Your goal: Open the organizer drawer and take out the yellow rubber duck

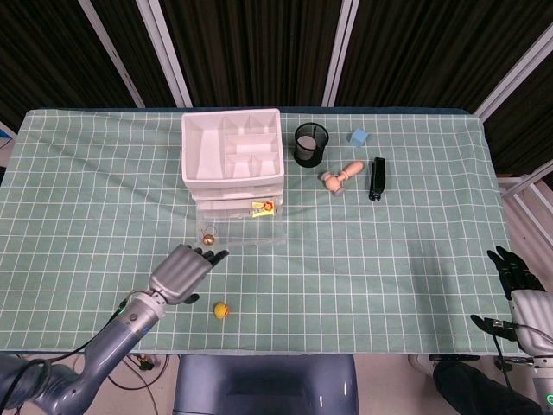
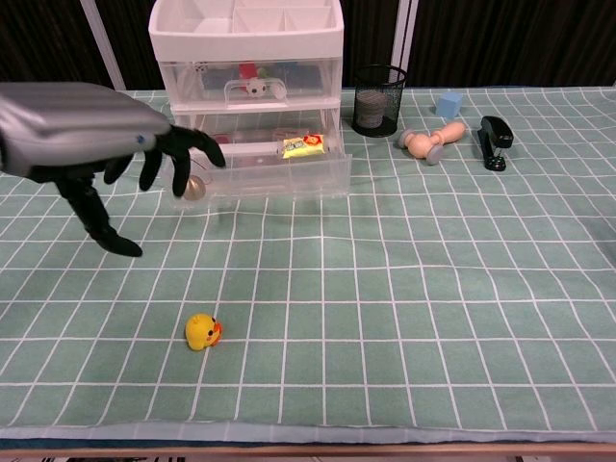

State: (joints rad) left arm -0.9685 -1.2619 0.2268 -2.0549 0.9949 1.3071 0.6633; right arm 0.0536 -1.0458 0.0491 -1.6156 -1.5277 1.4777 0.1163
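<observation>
From the head view, one white organizer (image 1: pixel 232 169) stands on the green checked table (image 1: pixel 389 259), its lowest drawer (image 1: pixel 243 228) pulled out, and one yellow rubber duck (image 1: pixel 221 309) lies alone on the cloth near the front edge, well clear of the drawer. The left hand (image 1: pixel 181 272) hovers beside and behind the duck with its fingers spread, holding nothing. The right hand (image 1: pixel 516 281) sits at the frame's lower right corner, off the table, partly cut off; its dark fingers look apart, with nothing in them. Behind stand one black mesh cup (image 1: pixel 311 143), one blue block (image 1: pixel 359 137), one wooden peg toy (image 1: pixel 342 178) and one black stapler (image 1: pixel 377 178). In the chest view the duck (image 2: pixel 201 332) rests on the cloth with nothing touching it, and the left hand (image 2: pixel 87 144) hangs above and behind it, fingers splayed, its wrist cut by the frame edge. The organizer (image 2: pixel 247 91) shows two clear drawers; the small items inside are hard to make out. The right hand is outside this view.
</observation>
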